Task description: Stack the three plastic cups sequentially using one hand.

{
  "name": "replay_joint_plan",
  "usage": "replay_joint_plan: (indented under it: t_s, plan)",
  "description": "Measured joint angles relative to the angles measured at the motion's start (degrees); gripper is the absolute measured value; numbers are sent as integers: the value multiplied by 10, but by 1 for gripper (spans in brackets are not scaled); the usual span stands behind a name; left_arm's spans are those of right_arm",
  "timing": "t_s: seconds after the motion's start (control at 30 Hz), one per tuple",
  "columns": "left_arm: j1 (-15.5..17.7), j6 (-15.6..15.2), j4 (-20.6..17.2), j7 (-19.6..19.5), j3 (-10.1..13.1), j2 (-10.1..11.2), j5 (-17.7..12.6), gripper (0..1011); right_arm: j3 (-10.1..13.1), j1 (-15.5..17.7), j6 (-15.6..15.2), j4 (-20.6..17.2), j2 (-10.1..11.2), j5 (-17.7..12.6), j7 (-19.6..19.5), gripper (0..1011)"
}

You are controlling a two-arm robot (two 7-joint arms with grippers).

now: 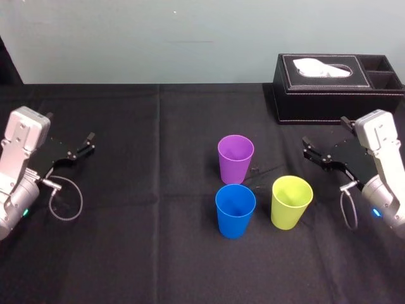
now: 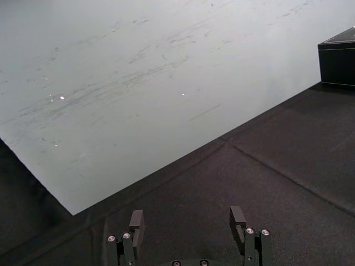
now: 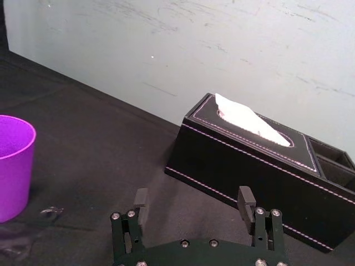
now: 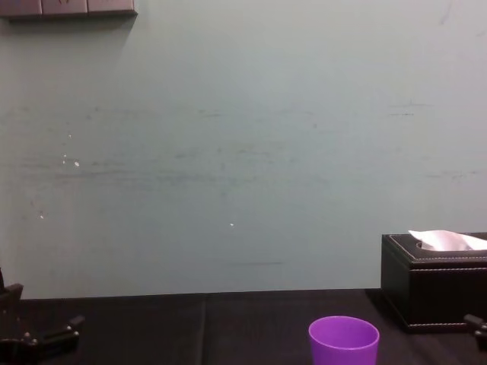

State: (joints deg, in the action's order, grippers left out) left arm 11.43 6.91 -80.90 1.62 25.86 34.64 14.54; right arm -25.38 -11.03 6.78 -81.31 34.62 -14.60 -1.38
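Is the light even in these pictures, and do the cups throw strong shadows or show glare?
Head view: even, soft light; the purple cup, blue cup and yellow-green cup show no glare and no clear shadow on the black cloth; the open left claw and right claw, both black, stand out little against it. Left wrist view: a few small bright specks on the wall.

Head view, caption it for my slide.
Unstacked on the black tablecloth: purple plastic tumbler, blue plastic tumbler, yellow-green plastic tumbler, all upright, between the open left gripper and open right gripper.
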Motion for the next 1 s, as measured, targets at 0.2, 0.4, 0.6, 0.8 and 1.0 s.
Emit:
replay_joint_plan:
  t_s: [0.2,0.4,0.6,0.8,1.0]
  plan:
    - [0,0,0,0,0,0,0,1011,19,22,-5,-20,8,-17,20,1002]
    - [0,0,0,0,0,0,0,1011,40,51,-7,-49,23,-36,38,1002]
    - [0,0,0,0,0,0,0,1011,66,88,-8,-81,42,-52,50,1003]
    - [0,0,0,0,0,0,0,1011,95,124,-12,-112,65,-73,70,1003]
    - [0,0,0,0,0,0,0,1011,124,158,-15,-135,90,-102,106,1003]
